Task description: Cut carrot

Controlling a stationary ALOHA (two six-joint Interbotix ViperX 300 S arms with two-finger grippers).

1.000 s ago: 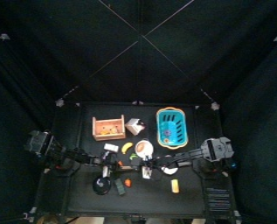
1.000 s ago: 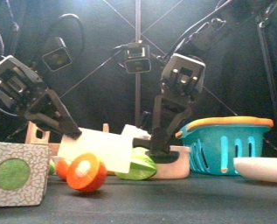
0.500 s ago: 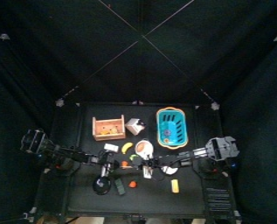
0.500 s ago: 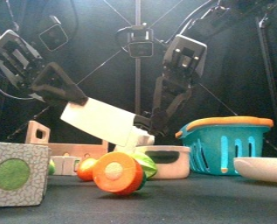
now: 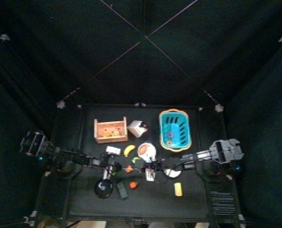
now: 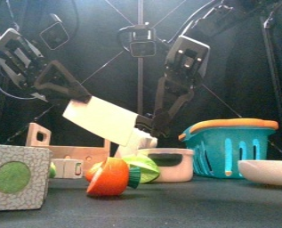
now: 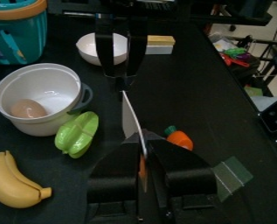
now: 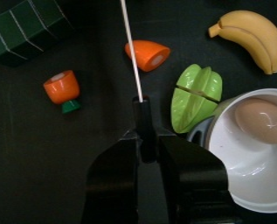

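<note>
Left wrist view: left hand clamps the knife edge-down beside the carrot, lower right, lifting it away after the cut. The right hand grips the knife too.

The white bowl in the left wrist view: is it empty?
No, a pale brown egg lies inside the round white bowl.

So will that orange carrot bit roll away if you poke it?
Probably a little. The carrot piece looks round and tapered, so it would likely roll in a curve. It lies loose on the table, so a nudge should shift it easily. It looks stiff, not squishy.
</note>
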